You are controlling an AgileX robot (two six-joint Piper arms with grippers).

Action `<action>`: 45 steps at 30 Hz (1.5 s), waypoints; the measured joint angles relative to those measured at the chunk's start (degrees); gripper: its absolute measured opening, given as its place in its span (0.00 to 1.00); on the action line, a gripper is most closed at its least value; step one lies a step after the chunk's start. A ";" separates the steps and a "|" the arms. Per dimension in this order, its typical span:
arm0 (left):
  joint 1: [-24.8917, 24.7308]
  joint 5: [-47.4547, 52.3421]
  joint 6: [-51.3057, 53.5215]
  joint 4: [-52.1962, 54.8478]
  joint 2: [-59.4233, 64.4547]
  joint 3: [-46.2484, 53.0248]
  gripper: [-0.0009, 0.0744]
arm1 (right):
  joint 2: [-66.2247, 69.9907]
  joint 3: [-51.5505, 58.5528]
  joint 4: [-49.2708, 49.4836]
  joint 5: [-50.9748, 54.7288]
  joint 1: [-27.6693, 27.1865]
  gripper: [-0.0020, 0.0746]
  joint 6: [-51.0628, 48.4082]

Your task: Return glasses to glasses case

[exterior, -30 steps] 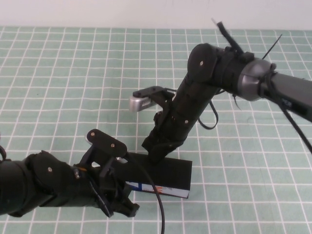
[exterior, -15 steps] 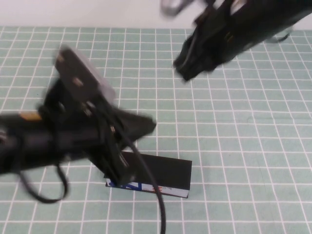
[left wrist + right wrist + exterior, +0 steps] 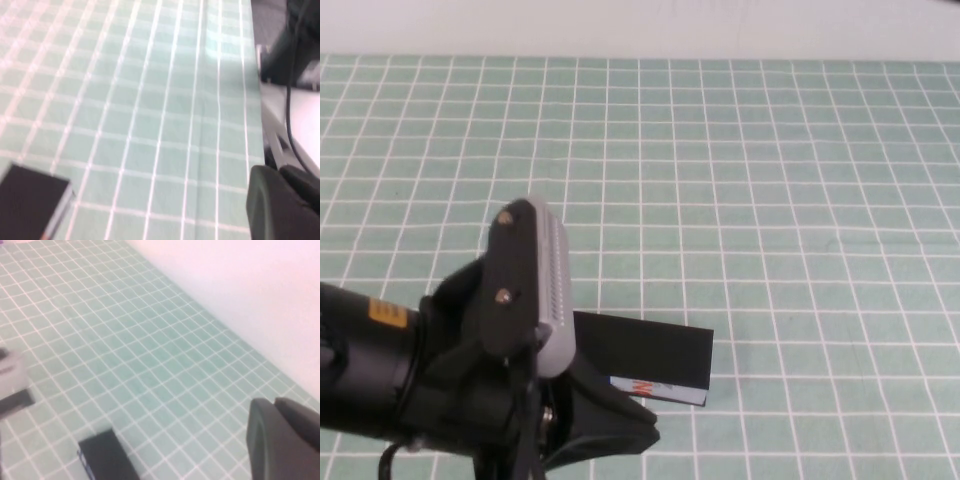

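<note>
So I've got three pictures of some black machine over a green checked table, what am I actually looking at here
It's a two-armed robot. The wide picture looks down from a raised camera; the other two come from cameras on each wrist. On the green checked table lies a black glasses case, lid closed, with a white printed front edge. No glasses can be seen. The bulky black shape in the wide picture is the left arm; its left gripper is raised well above the table, holding nothing visible. The right arm is out of the wide picture; only a dark bit of the right gripper shows in its own camera, shut and apparently empty.
</note>
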 joint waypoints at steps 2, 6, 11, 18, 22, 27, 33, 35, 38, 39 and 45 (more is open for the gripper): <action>0.00 0.26 -1.44 1.47 0.42 0.23 0.01 | -4.73 4.77 -0.24 -0.74 0.00 0.01 0.00; 2.69 0.41 -4.19 2.25 -1.00 0.23 0.01 | -15.30 16.89 -2.42 -3.77 0.00 0.01 0.00; 9.36 1.20 -6.95 2.63 -8.44 0.23 0.01 | -28.78 33.37 -6.39 -8.67 0.00 0.01 3.77; 18.68 -0.04 -9.51 3.97 -22.08 -0.98 0.01 | -43.03 54.26 -12.80 -15.00 0.00 0.01 13.59; 21.14 -5.81 -11.75 7.39 -28.64 -1.37 0.01 | -47.80 61.81 -13.50 -17.59 0.00 0.01 14.79; 21.46 -13.95 -13.14 12.56 -34.02 -1.37 0.01 | -49.62 67.56 -14.13 -18.44 0.00 0.01 14.91; 21.46 -16.48 -13.14 13.80 -35.84 -1.37 0.01 | -49.64 69.83 -14.13 -18.92 0.00 0.01 14.93; 21.46 -16.59 -13.14 13.80 -35.84 -1.37 0.01 | -49.64 70.19 -14.13 -18.81 0.00 0.01 14.93; 21.46 -16.68 -13.14 13.96 -35.84 -1.37 0.01 | -49.64 70.24 -14.13 -18.32 0.00 0.01 15.03; 21.46 -16.68 -13.14 13.96 -35.84 -1.37 0.01 | -49.64 70.24 -14.13 -18.27 0.00 0.01 15.03; 21.46 -16.68 -13.18 13.96 -35.84 -1.37 0.01 | -49.64 70.24 -14.13 -18.04 0.00 0.01 15.06</action>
